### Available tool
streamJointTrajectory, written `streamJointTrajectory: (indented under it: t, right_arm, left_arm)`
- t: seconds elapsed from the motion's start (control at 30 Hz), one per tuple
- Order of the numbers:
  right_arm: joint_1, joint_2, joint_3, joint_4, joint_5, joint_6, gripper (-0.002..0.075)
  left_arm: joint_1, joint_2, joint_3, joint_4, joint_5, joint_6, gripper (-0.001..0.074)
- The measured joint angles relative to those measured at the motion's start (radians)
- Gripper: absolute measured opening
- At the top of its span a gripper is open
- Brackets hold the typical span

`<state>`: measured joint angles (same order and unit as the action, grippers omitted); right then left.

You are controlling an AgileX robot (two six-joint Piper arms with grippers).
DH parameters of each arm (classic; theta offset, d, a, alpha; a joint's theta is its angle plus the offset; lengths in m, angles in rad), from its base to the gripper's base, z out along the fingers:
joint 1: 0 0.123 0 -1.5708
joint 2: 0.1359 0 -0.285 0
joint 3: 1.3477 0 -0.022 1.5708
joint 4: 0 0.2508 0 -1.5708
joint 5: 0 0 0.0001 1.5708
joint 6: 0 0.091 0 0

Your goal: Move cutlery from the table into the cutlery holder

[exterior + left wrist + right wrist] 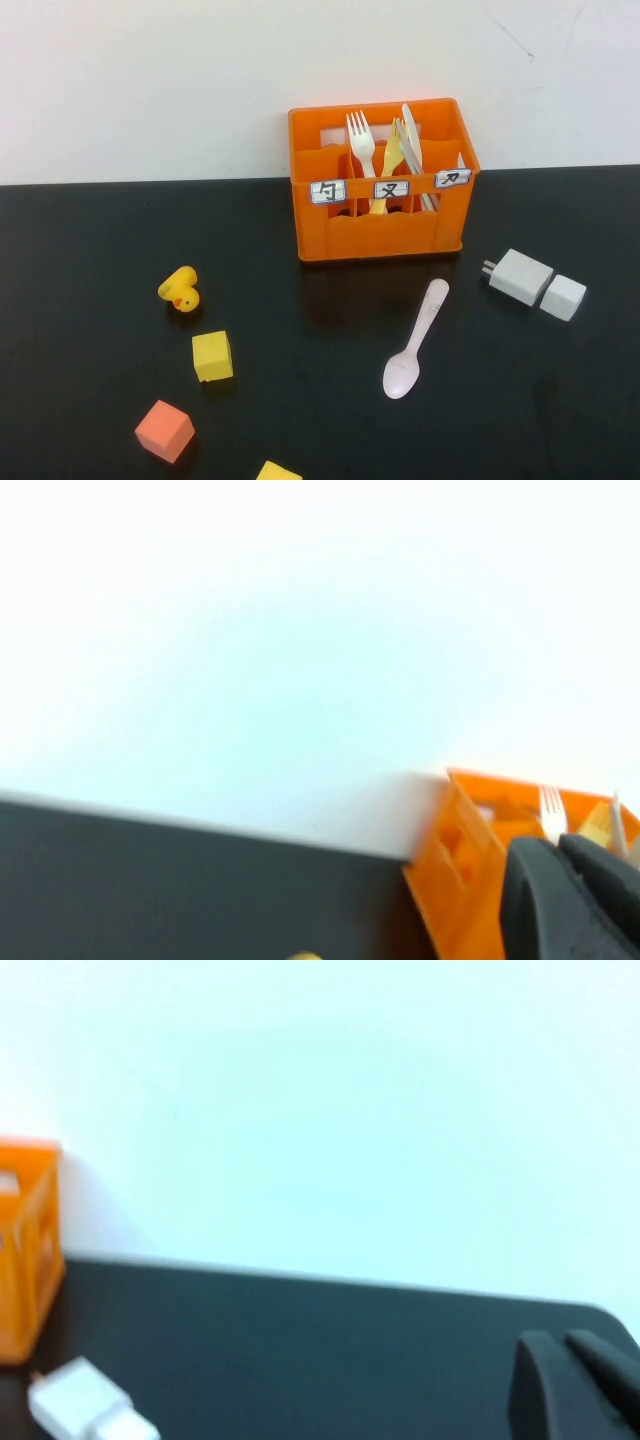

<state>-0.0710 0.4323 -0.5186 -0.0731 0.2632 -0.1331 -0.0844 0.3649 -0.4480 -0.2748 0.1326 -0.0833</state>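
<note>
The white plastic spoon [420,333] lies on the black table [90,230], just in front of the orange cutlery holder [380,225], bowl toward the front and handle toward the holder. The holder has three white labels and holds a white fork [359,140] and yellowish utensils. Neither gripper shows in the high view. In the left wrist view my left gripper [560,842] is shut and empty, with the holder [455,880] and the fork [552,815] behind it. In the right wrist view my right gripper [560,1338] is shut and empty, far from the holder [25,1250].
A yellow toy duck [181,290], a yellow block [212,356], an orange block [164,431] and another yellow block [277,472] lie front left. A white charger [520,276] and a white cube [563,297] lie right of the spoon; the charger also shows in the right wrist view [80,1395].
</note>
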Motion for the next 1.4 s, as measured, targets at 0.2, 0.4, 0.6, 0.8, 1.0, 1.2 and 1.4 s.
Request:
streamJointTrajectory:
  t: [0.2, 0.4, 0.6, 0.8, 1.0, 1.2, 1.4]
  right_arm:
    - [0.0, 0.236, -0.105, 0.001, 0.055, -0.14, -0.0002]
    - [0.07, 0.478, -0.213, 0.05, 0.168, -0.415, -0.0002]
    - [0.216, 0.723, -0.338, 0.187, 0.307, -0.753, -0.0002]
    - [0.347, 0.985, -0.483, 0.296, 0.442, -1.108, -0.0002]
    - [0.448, 1.22, -0.687, 0.314, 0.647, -1.318, -0.0002]
    - [0.523, 1.371, -0.85, 0.313, 0.666, -1.397, 0.0]
    - [0.574, 1.479, -0.965, 0.253, 0.636, -1.397, 0.0168]
  left_arm:
    - [-0.004, 0.24, -0.047, -0.116, 0.033, -0.024, -0.0001]
    - [-0.004, 0.472, -0.139, -0.125, 0.206, -0.025, -0.0001]
    - [-0.004, 0.609, -0.173, -0.132, 0.272, 0.029, -0.0001]
    - [-0.004, 0.648, -0.173, -0.167, 0.307, 0.083, -0.0001]
    - [-0.004, 0.657, -0.173, -0.171, 0.307, 0.098, -0.0001]
    - [-0.004, 0.7, -0.175, -0.173, 0.301, 0.102, -0.0001]
    - [-0.004, 0.738, -0.175, -0.219, 0.292, 0.102, -0.0001]
